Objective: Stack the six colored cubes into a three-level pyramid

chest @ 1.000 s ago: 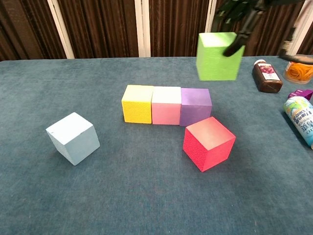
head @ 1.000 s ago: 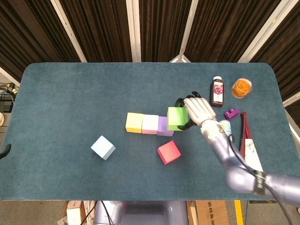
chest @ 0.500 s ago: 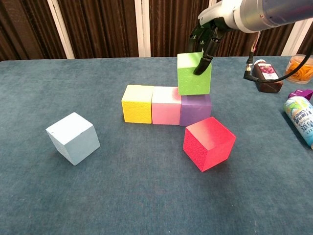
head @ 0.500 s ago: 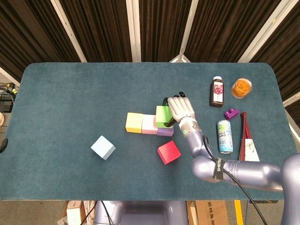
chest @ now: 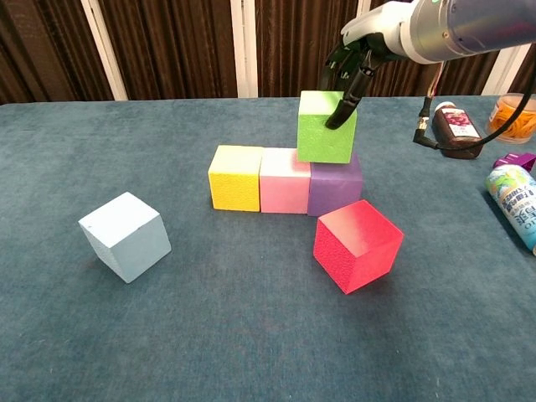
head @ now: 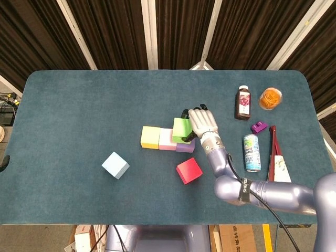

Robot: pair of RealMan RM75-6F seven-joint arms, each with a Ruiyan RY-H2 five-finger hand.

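Note:
A yellow cube, a pink cube and a purple cube stand side by side in a row on the table. My right hand grips the green cube from the right, its fingers down the cube's front right side. The green cube sits over the seam between the pink and purple cubes, resting on or just above them. In front of the purple cube lies a red cube, turned at an angle. A pale blue cube sits apart at the left. A fingertip of my left hand shows at the left edge of the head view.
At the right stand a dark juice bottle, a tub of orange pieces, a small purple block, a lying can and a dark red tool. The teal table stretches wide to the left.
My right hand carried the green cube left and down, from high at the right of the row to the top of the pink and purple cubes.

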